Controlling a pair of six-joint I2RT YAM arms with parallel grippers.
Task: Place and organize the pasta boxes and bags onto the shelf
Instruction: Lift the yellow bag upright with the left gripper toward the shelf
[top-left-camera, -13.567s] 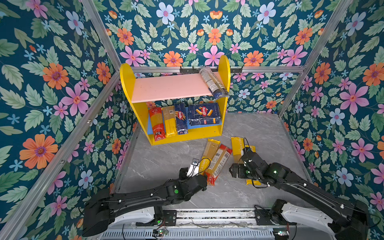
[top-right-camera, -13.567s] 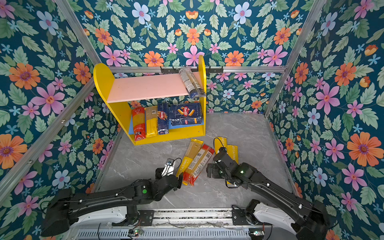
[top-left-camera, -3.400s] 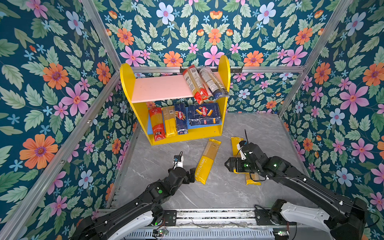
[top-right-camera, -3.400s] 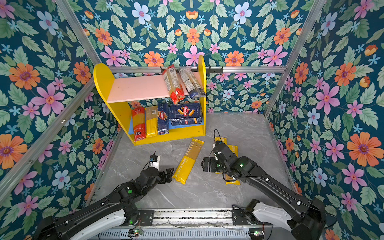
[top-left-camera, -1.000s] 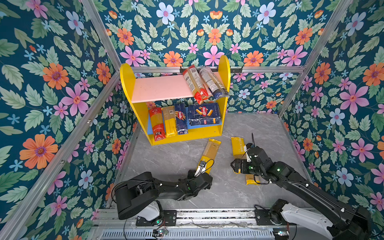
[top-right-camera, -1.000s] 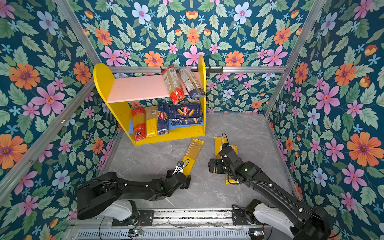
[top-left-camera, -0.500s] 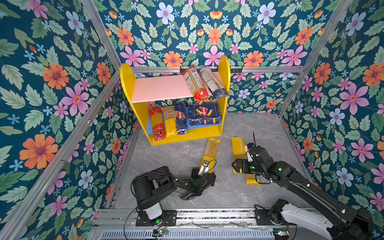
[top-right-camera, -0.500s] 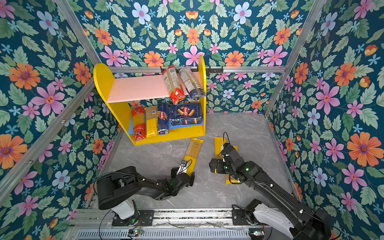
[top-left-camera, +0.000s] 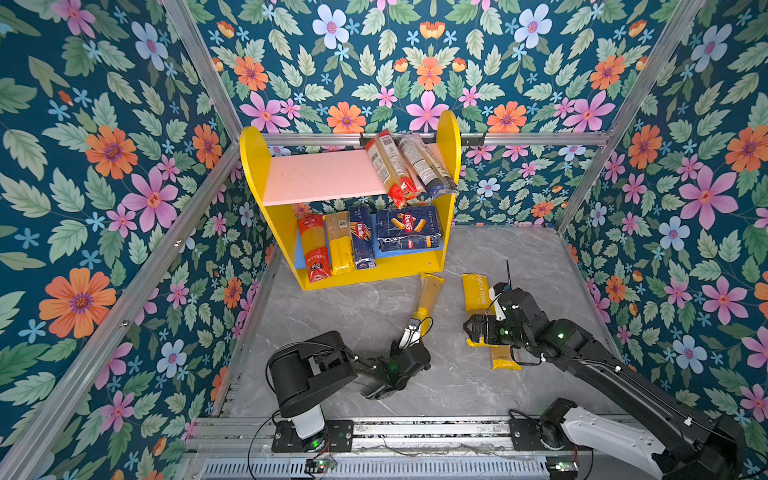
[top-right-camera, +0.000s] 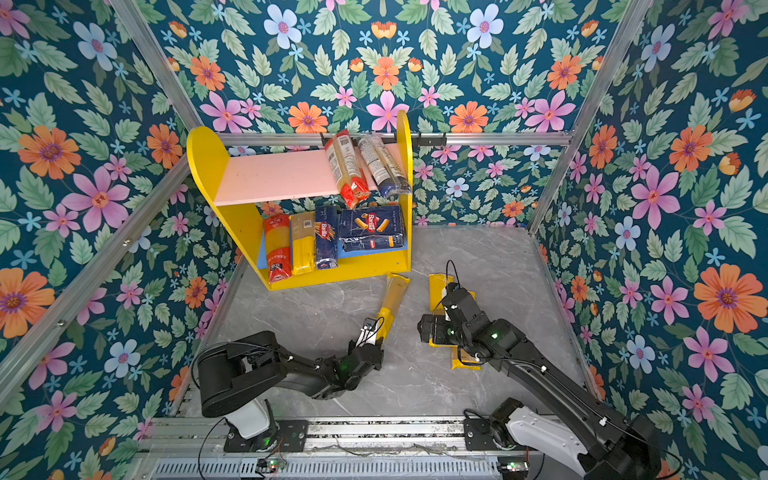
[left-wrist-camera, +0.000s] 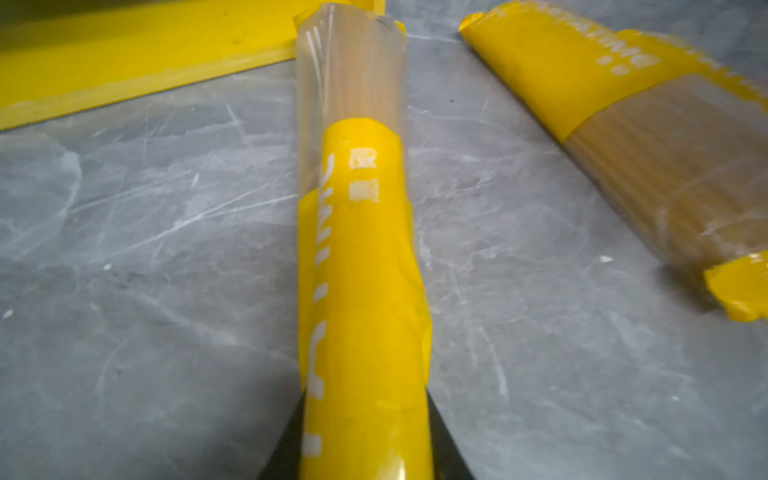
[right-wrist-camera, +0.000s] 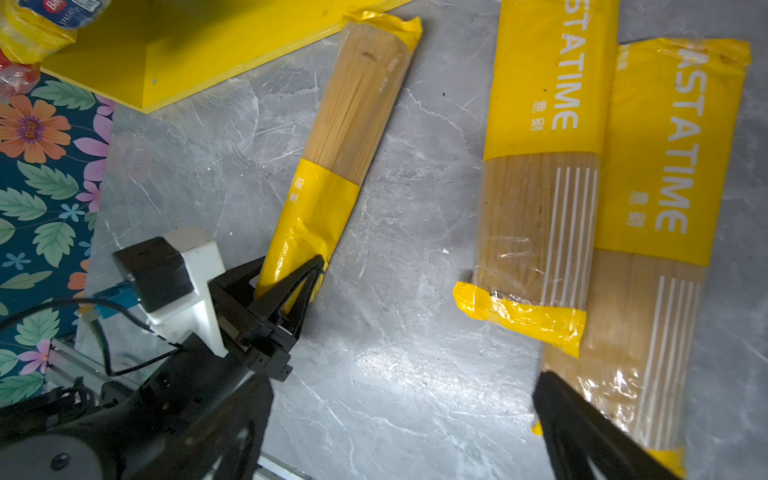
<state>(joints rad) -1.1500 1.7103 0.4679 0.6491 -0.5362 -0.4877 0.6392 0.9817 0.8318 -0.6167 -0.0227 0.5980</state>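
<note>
Below centre in both top views, the left arm's jaws clench the lower end of a yellow bag (top-left-camera: 428, 297) lying on the counter (top-left-camera: 353, 307), its upper end beside the shelf (top-left-camera: 255, 166); right jaws gape above two PASTATIME bags (right-wrist-camera: 540, 104).

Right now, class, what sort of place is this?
Probably a robot training cell, not a real shop: floral wall panels on aluminium framing, two arms bolted to a rail, a toy-sized shelf.
</note>
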